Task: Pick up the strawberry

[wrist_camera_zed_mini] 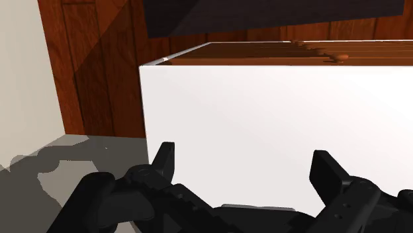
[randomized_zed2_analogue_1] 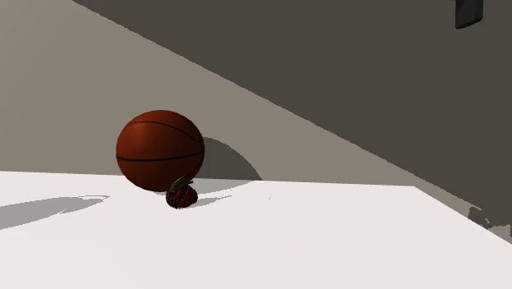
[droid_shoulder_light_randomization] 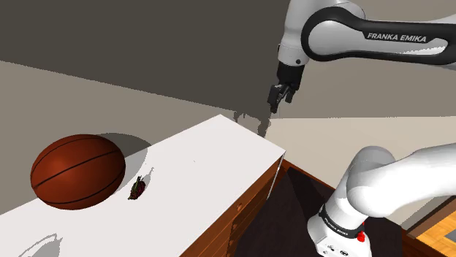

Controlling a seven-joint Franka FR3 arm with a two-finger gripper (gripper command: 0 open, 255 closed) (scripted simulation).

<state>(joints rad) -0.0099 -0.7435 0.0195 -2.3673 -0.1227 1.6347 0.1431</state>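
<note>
The claw (droid_shoulder_light_randomization: 281, 93) hangs high off the far corner of the white worktop (droid_shoulder_light_randomization: 212, 164), and in the wrist view its fingers (wrist_camera_zed_mini: 165, 160) stand wide apart with nothing between them. I'd call the reach the step in hand, with the grasp not yet begun. The strawberry (droid_shoulder_light_randomization: 137, 188), small and dark red with a green stalk, lies on the worktop well apart from the claw, toward the shoulder view's left. To do this well, the claw should cross above the surface, settle right over the berry, and come straight down straddling it. Then it should close gently, because the berry looks soft and easy to crush or nudge away. Watch the big basketball (droid_shoulder_light_randomization: 78, 171)! It sits just beside the strawberry, on its left in the shoulder view, so a finger has little room there. Turning the fingers so neither drops on the ball's side looks the safer line. Wooden drawer fronts (droid_shoulder_light_randomization: 223, 230) run below the worktop's edge, out of the way.
</note>
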